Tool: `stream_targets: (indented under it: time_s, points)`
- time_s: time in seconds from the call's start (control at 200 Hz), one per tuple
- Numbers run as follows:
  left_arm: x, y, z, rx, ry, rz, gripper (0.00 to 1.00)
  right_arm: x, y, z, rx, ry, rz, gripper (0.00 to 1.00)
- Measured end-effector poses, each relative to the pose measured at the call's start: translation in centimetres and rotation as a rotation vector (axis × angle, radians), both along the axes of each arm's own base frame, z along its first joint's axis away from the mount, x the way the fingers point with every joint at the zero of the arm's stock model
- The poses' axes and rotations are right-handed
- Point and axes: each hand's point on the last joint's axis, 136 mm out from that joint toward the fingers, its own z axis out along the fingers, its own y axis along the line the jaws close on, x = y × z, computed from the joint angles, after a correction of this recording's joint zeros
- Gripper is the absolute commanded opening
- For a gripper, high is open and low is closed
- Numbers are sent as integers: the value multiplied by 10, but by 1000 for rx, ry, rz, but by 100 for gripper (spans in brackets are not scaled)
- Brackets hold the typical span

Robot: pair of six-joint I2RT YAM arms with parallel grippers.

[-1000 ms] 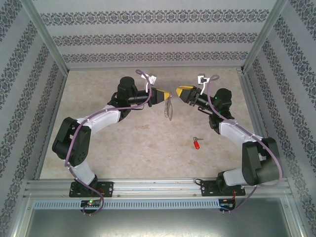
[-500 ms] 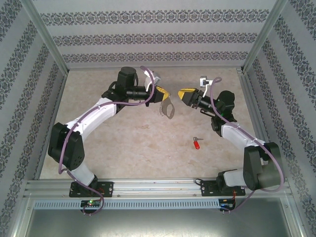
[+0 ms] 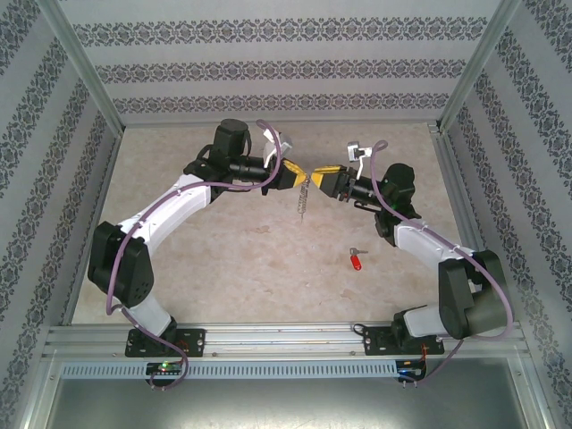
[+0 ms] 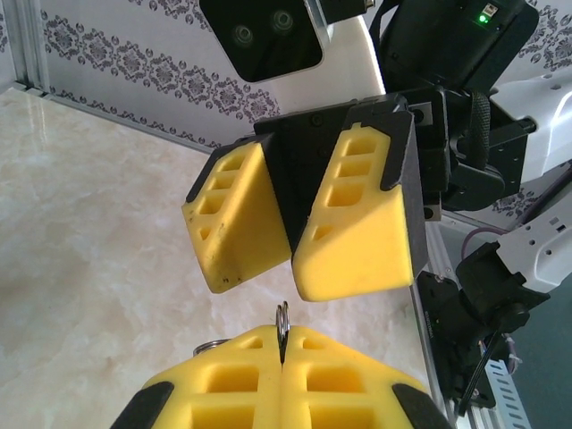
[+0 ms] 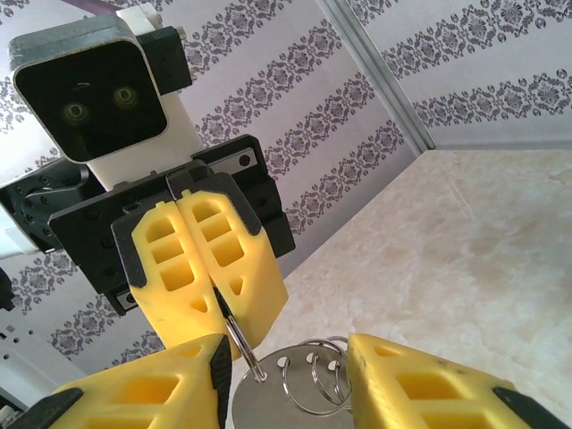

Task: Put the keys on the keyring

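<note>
The keyring (image 3: 305,198) hangs edge-on between the two grippers above the table's middle. In the right wrist view it is a flat silvery plate (image 5: 273,394) with small wire rings through its holes. My left gripper (image 3: 301,173) is shut on one thin ring (image 4: 282,320) at the plate's top. My right gripper (image 3: 315,175) faces it tip to tip, jaws apart, with the plate and rings between its yellow fingers (image 5: 420,384). The key (image 3: 357,260), red-headed with a short silver blade, lies on the table right of centre, nearer the front than both grippers.
The beige marbled tabletop (image 3: 223,259) is fenced by patterned walls and metal posts (image 3: 80,71). An aluminium rail (image 3: 286,338) runs along the near edge, with both arm bases on it.
My right gripper has moved left until its tips meet the left gripper's, now straddling the keyring. The keyring has turned from broadside to edge-on. The key has not moved.
</note>
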Motion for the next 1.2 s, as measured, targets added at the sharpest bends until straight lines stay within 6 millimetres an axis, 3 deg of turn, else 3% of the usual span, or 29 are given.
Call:
stream_targets:
  time_s: [0.335, 0.53, 0.625, 0.675, 0.819, 0.994, 1.204]
  points:
    - [-3, -3, 3, -30, 33, -31, 0, -5, 10, 4, 0, -11, 44, 34]
    - [-2, -4, 2, -33, 49, -27, 0, -7, 10, 6, -2, -21, 56, 16]
    - [0, -4, 0, -32, 59, -23, 0, -8, 11, 6, -3, -21, 64, 14]
    - [0, -5, -1, -32, 65, -22, 0, -9, 11, 5, -4, -22, 68, 0]
    - [2, -4, -1, -36, 73, -15, 0, -10, 11, 6, -8, -37, 69, 0]
    - [5, -6, 3, -48, 81, -2, 26, -9, 9, 7, -8, -42, 58, 0]
    - [15, 1, 4, -93, 81, 60, 29, -3, 0, 3, -9, -28, 14, 0]
